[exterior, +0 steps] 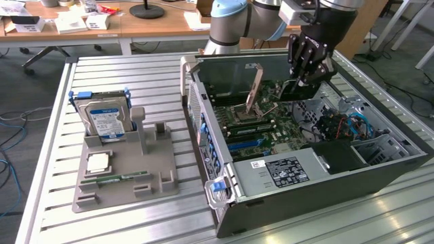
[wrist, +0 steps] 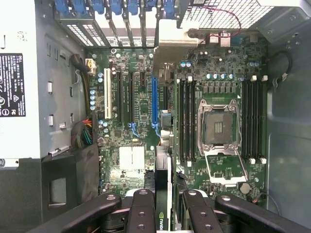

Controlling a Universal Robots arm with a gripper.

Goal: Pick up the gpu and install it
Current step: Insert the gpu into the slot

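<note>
My gripper hangs inside the open computer case, shut on the gpu, a dark flat card held upright above the motherboard. In the wrist view the gpu shows edge-on between my black fingers, still above the board. It lines up roughly with the long blue expansion slot. The card's lower edge is hidden.
The silver power supply sits at the case's near end and the empty CPU socket lies beside the memory slots. On the exterior view's left, a grey fixture holds a hard drive and a green memory stick.
</note>
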